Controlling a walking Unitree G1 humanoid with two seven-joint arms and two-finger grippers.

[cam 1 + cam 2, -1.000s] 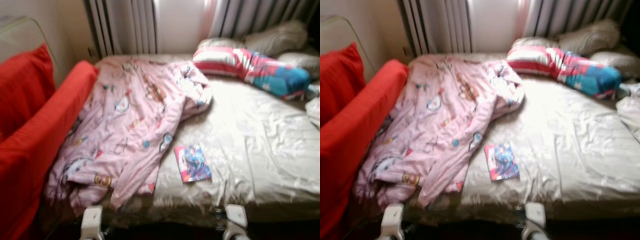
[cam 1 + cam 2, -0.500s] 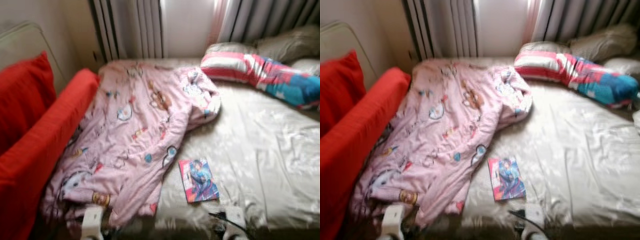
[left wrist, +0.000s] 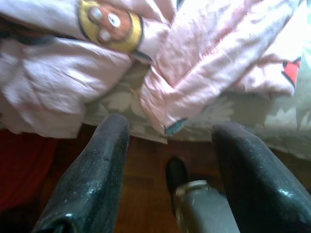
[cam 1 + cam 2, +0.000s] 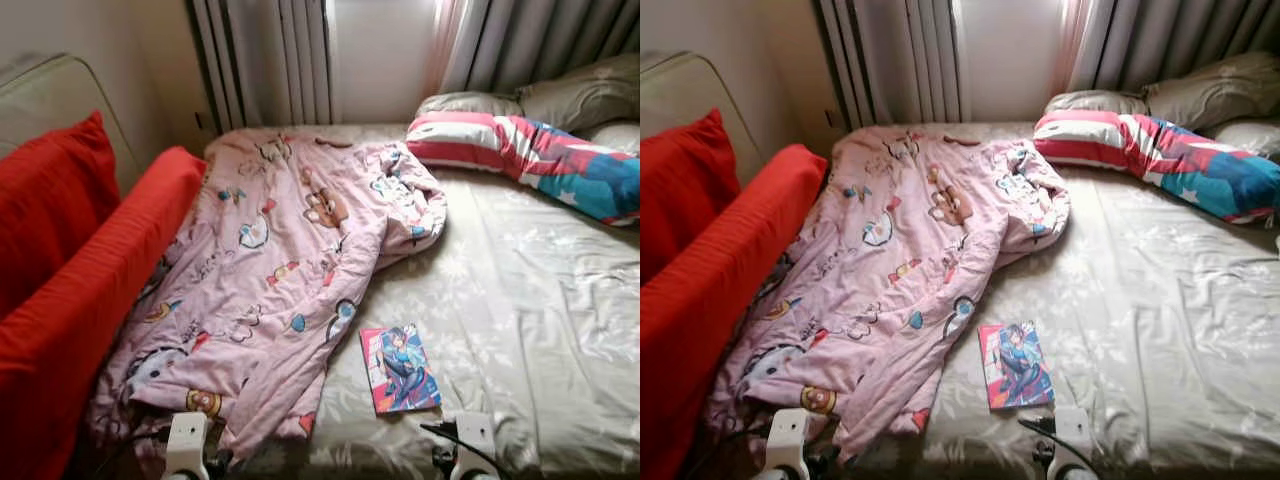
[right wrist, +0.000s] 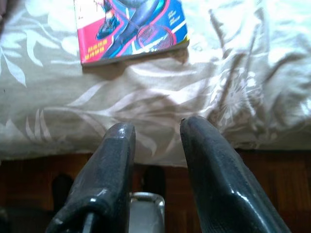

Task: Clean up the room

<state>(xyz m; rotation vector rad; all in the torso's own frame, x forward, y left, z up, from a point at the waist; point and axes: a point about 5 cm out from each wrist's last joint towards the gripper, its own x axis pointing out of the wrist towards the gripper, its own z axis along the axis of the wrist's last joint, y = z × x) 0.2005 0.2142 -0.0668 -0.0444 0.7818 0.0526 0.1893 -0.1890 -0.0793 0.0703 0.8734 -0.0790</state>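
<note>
Comic book [image 4: 400, 368] lies flat on the bed [image 4: 540, 320], just beside the pink quilt's [image 4: 270, 270] hem — thin, light, probably floppy, its glossy cover likely slippery. Pinching its near edge looks best. Right gripper [image 5: 155, 131], slightly parted and empty, hovers near it; left gripper [image 3: 167, 133] hangs spread wide, empty.

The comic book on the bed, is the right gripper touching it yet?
Apart. The right wrist view shows the right gripper short of the comic book, with bare sheet between them.
</note>
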